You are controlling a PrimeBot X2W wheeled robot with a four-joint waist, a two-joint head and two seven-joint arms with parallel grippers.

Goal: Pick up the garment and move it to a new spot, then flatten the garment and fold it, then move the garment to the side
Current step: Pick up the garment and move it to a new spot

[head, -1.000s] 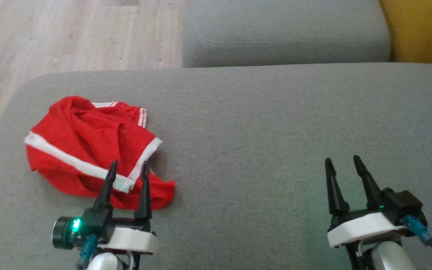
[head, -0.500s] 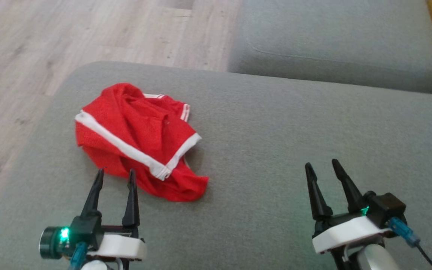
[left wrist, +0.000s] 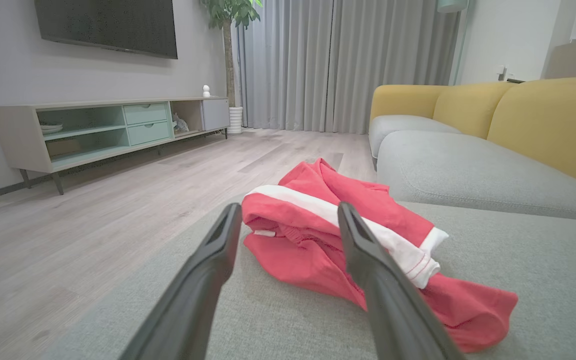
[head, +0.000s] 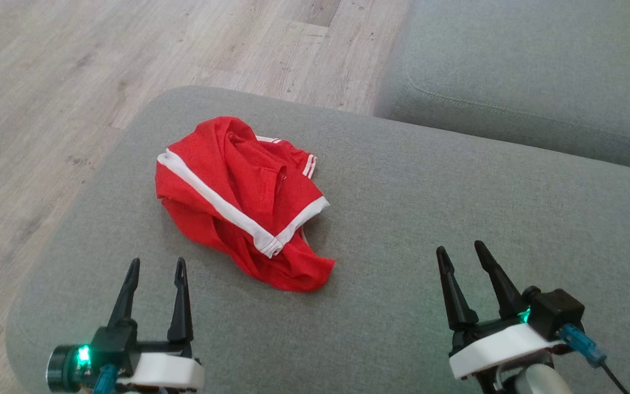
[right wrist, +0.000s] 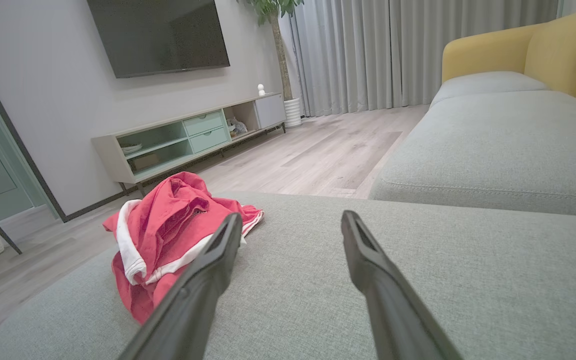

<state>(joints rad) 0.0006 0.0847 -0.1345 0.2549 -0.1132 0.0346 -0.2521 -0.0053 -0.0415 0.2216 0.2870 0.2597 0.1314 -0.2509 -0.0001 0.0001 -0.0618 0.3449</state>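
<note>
The red garment (head: pixel 241 202) is lying crumpled in a heap on the grey sofa cushion (head: pixel 457 191), a little left of centre in the head view. The left fingers (head: pixel 180 301) are hanging spread and empty just short of it, the heap at their 1 o'clock. The right fingers (head: pixel 451 287) are waiting well apart, likewise spread and empty. By my reading the pick-up is only starting; moving, flattening, folding and setting aside are all remaining.
</note>
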